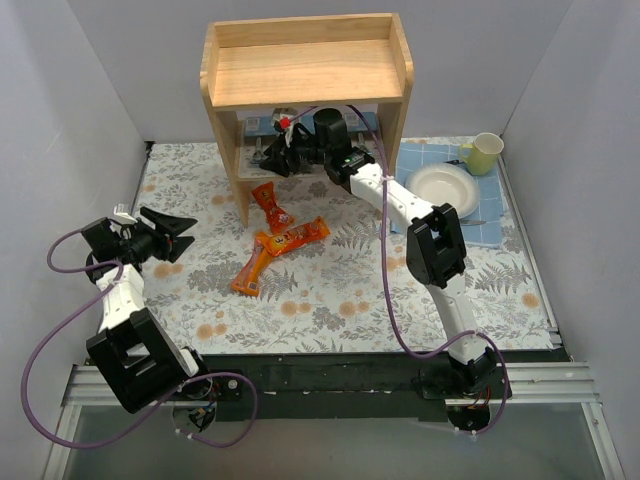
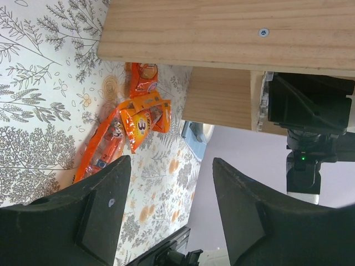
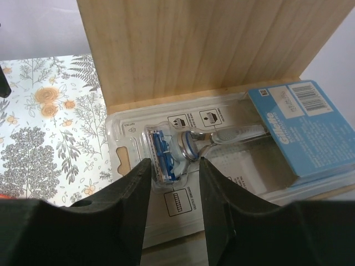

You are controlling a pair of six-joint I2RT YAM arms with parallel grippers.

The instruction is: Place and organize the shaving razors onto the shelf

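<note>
Right gripper (image 3: 173,162) — jaws partly apart, over razor pack (image 3: 233,136) on shelf (image 3: 194,50) lower tier

The shelf's (image 1: 305,75) top tier is open from above, hemmed only by its raised side panels and back rim. The lower tier is tight. The right gripper (image 1: 283,152) and its arm fill much of the opening, coming in from the right, and a razor pack (image 3: 222,149) lies flat on the board against the wooden panel (little room beside it). Orange snack packets (image 1: 275,235) sprawl just near the shelf's left leg, barring a low pass there. On the far right a plate (image 1: 443,188) and cup (image 1: 484,152) stand in the way. The table (image 1: 330,300) is free in the near middle and left of the shelf, where the left gripper (image 1: 188,232) hangs with its jaws apart, close to the left wall (image 1: 60,120).
</note>
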